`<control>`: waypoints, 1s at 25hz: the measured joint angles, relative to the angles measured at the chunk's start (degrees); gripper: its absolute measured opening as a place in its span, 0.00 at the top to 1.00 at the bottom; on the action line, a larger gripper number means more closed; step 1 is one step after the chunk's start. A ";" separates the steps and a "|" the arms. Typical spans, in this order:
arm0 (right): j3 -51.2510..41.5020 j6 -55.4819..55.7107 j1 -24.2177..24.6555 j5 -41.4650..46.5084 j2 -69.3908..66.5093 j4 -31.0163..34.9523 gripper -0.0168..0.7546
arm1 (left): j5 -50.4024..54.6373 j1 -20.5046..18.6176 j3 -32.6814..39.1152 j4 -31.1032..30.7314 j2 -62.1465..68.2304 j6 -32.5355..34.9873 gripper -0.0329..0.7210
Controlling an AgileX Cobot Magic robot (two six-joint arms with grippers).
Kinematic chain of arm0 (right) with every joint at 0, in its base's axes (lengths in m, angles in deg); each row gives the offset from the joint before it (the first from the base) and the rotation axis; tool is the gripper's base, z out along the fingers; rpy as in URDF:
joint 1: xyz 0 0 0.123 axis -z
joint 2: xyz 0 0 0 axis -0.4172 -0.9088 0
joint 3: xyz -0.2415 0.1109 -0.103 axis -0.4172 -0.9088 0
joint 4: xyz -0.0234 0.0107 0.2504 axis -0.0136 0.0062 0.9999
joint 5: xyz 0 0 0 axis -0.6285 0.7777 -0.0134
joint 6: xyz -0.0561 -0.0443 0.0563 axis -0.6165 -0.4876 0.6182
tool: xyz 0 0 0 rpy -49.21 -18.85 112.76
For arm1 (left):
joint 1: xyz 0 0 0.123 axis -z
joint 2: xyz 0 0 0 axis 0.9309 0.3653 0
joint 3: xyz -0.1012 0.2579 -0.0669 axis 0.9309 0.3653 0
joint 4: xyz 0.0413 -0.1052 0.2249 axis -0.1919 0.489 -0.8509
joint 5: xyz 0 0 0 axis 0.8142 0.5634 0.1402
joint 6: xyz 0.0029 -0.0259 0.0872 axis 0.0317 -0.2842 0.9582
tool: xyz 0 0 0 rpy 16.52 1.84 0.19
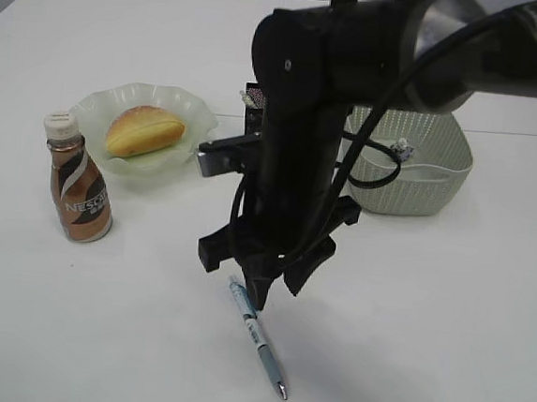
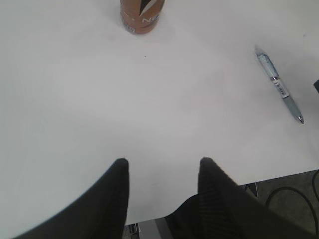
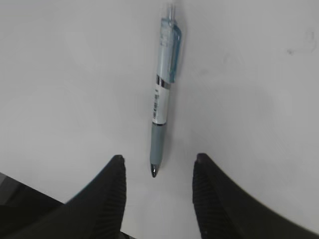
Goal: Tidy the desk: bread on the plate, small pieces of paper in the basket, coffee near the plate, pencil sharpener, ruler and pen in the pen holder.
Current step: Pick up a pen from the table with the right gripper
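Note:
A light-blue pen (image 1: pixel 257 336) lies on the white table; it also shows in the left wrist view (image 2: pixel 279 85) and the right wrist view (image 3: pixel 162 99). My right gripper (image 1: pixel 262 271) hangs open just above it, with the pen's tip below the jaws (image 3: pixel 158 162). My left gripper (image 2: pixel 163 162) is open and empty over the table's near edge. The bread (image 1: pixel 143 131) lies on the green plate (image 1: pixel 187 109). The coffee bottle (image 1: pixel 78 189) stands beside the plate and also shows in the left wrist view (image 2: pixel 142 15). The pen holder (image 1: pixel 254 101) is mostly hidden behind the arm. No sharpener or ruler shows.
A pale mesh basket (image 1: pixel 430 178) stands at the right behind the arm, with a small white scrap (image 1: pixel 403 149) at its rim. The right arm blocks the middle of the exterior view. The table's near edge (image 2: pixel 279 174) runs close to the left gripper.

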 joint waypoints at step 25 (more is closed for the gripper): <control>-1.45 0.10 0.00 -8.04 -8.49 0.37 0.51 | 0.00 0.00 0.00 -0.24 0.00 -0.10 0.51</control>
